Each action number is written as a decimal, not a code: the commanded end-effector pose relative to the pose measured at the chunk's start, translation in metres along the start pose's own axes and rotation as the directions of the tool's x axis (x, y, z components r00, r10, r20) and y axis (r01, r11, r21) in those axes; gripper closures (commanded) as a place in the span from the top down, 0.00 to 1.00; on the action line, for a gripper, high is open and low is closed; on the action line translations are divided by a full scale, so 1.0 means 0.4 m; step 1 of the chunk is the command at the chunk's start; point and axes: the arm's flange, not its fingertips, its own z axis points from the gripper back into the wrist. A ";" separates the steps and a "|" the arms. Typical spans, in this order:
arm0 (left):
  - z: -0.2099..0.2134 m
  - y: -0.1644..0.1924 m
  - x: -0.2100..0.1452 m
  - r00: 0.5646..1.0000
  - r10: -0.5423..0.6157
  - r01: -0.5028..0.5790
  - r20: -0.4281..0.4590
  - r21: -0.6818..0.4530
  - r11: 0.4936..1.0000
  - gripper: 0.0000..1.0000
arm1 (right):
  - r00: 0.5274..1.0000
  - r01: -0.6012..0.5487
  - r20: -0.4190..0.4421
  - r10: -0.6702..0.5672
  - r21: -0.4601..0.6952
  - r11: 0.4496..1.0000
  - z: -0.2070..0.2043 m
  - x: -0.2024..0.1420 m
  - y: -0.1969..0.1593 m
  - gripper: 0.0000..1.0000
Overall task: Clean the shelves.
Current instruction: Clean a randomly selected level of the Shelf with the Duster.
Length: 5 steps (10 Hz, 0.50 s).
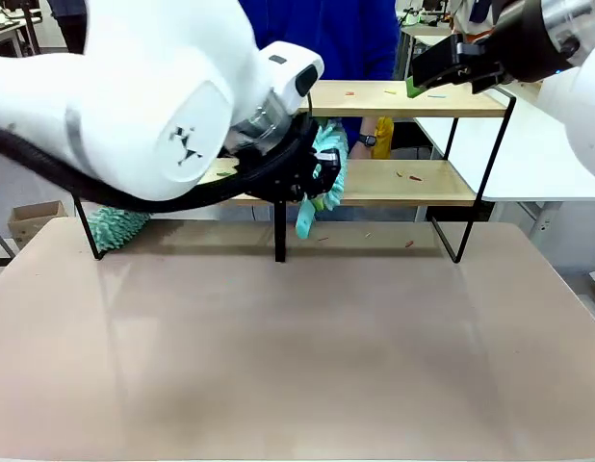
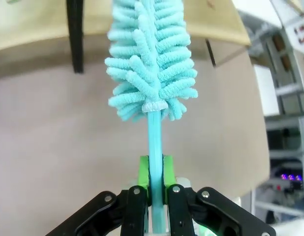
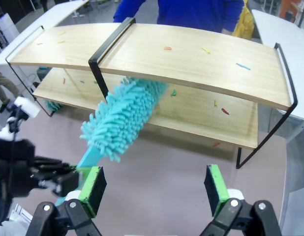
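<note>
The beige table [image 1: 297,366] takes up the near half of your front view. The shelves [image 1: 442,181] stand along its far edge, two light wooden boards in a thin black frame with a black upright at mid-length. Behind them a person in a blue top [image 1: 326,38] stands at the far side.

Your left arm comes in large from the left, and its gripper [image 1: 312,178] sits at the front of the lower tier, just right of the central upright. In the left wrist view, the left gripper [image 2: 154,169] has its jaws clamped on the flat handle of a teal duster [image 2: 152,73], with the green pads pressed to either side of it. From the right wrist view, you see the duster's fluffy head [image 3: 125,118] poking in under the top board and over the lower one, beside the upright.

Your right gripper [image 1: 423,82] hangs high at the right end of the top board. Its jaws [image 3: 154,184] are wide apart with nothing between them.

A second teal fluffy piece [image 1: 115,226] lies on the table under the left end of the shelves.

Small coloured scraps [image 3: 167,48] are scattered over both boards, and a few lie on the table near the right legs.
</note>
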 end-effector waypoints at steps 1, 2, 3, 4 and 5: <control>-0.090 -0.085 0.058 0.995 0.046 -0.055 0.086 0.102 0.993 0.12 | 1.000 0.006 0.000 -0.006 0.003 1.000 0.000 0.002 0.000 1.00; -0.138 -0.092 0.080 0.996 0.035 -0.043 0.076 0.112 0.993 0.12 | 1.000 0.006 0.000 -0.006 0.003 1.000 0.000 0.002 0.000 1.00; -0.175 -0.094 0.087 0.997 0.023 -0.032 0.071 0.131 0.991 0.12 | 1.000 0.006 0.000 -0.006 0.003 1.000 0.000 0.002 0.000 1.00; -0.204 -0.092 0.092 0.999 0.010 -0.015 0.046 0.128 0.992 0.12 | 1.000 0.006 0.000 -0.006 0.003 1.000 0.000 0.002 0.000 1.00; -0.220 -0.093 0.093 0.999 -0.010 0.004 0.047 0.118 0.993 0.12 | 1.000 0.006 0.000 -0.006 0.003 1.000 0.000 0.002 0.000 1.00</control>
